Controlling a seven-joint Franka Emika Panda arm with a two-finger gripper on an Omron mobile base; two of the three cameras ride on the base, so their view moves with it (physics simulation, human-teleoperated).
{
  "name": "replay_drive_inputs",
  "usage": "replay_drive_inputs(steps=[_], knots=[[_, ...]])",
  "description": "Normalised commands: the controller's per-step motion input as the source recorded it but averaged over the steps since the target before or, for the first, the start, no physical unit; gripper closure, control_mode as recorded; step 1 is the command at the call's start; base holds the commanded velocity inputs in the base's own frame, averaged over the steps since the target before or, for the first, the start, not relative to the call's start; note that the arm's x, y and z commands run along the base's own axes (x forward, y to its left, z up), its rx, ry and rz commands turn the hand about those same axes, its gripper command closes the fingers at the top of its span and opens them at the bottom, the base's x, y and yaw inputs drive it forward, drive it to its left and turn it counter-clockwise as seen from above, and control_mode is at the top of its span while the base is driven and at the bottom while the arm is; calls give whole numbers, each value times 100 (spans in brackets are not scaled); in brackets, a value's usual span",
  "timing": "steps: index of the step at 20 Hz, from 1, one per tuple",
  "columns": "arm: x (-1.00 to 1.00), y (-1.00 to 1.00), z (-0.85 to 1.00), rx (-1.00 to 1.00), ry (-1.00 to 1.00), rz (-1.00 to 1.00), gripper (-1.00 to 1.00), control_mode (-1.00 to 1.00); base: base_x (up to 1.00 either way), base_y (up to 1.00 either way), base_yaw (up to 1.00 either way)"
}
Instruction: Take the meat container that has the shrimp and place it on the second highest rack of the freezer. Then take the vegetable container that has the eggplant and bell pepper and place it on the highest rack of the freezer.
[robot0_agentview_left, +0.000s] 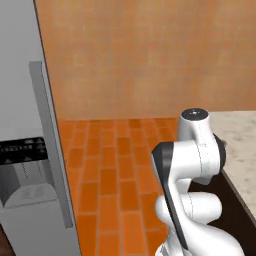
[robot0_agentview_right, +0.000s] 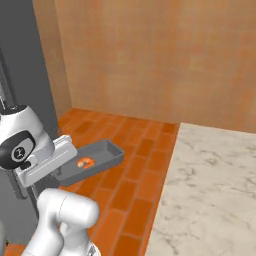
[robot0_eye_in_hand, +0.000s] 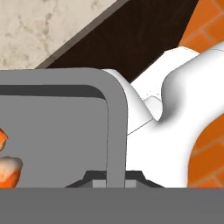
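The meat container is a shallow grey tray with an orange shrimp inside, held level in the air above the brick floor. My gripper is shut on its near rim. In the hand view the gripper pinches the tray's rim, and bits of shrimp lie at the left. The freezer stands at the left with its door shut, bar handle and black dispenser panel facing me. Its racks are hidden behind the door. The vegetable container is out of view.
A marble counter over dark cabinets runs along the right. Orange brick floor lies between the counter and the freezer, with an orange wall behind. The freezer's dark side is close to the arm's left.
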Motion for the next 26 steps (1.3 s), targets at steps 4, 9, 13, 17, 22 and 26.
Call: replay_drive_inputs(steps=[4,9,13,17,22,26], knots=[[0,0,0,0,0,0,100,100,100,0,0],[0,0,0,0,0,0,100,100,100,0,3],[0,0,0,0,0,0,100,100,100,6,13],[0,0,0,0,0,0,100,100,100,17,21],[0,0,0,0,0,0,100,100,98,38,35],[0,0,0,0,0,0,100,100,88,45,46]])
